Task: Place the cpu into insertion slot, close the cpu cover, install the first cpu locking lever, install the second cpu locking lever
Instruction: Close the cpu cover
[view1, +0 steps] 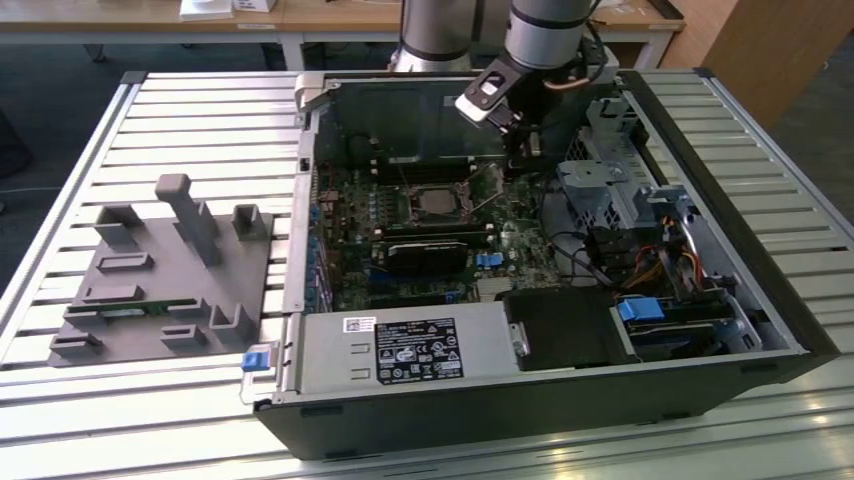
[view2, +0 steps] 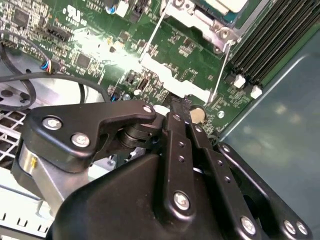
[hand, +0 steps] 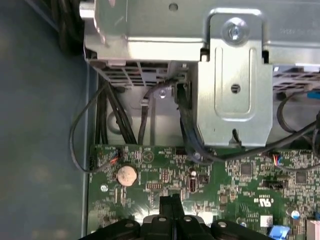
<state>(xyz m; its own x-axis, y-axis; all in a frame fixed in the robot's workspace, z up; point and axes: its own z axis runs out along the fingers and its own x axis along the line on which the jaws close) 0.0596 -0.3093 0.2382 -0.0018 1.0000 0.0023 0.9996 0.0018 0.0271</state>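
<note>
The cpu (view1: 435, 203) lies in the insertion slot (view1: 404, 207) on the green board, its silver face up. The cpu cover (view1: 461, 190) stands open, swung up off it. In the second wrist view the cpu (view2: 226, 4) sits at the picture's edge. Two thin wire levers (view2: 156, 34) (view2: 222, 64) stand off the board beside the socket. My gripper (view1: 523, 150) hangs just above the board, past the socket toward the exterior view's right. Its black fingertips (hand: 170, 202) are pressed together with nothing between them.
Long black memory slots (view2: 272, 40) run beside the socket. A coin battery (hand: 126, 175), black cables (hand: 107, 107) and a metal drive bracket (hand: 235, 90) lie close to the gripper. The case wall (view1: 400, 115) stands behind. A grey fixture (view1: 167, 270) rests on the slatted table.
</note>
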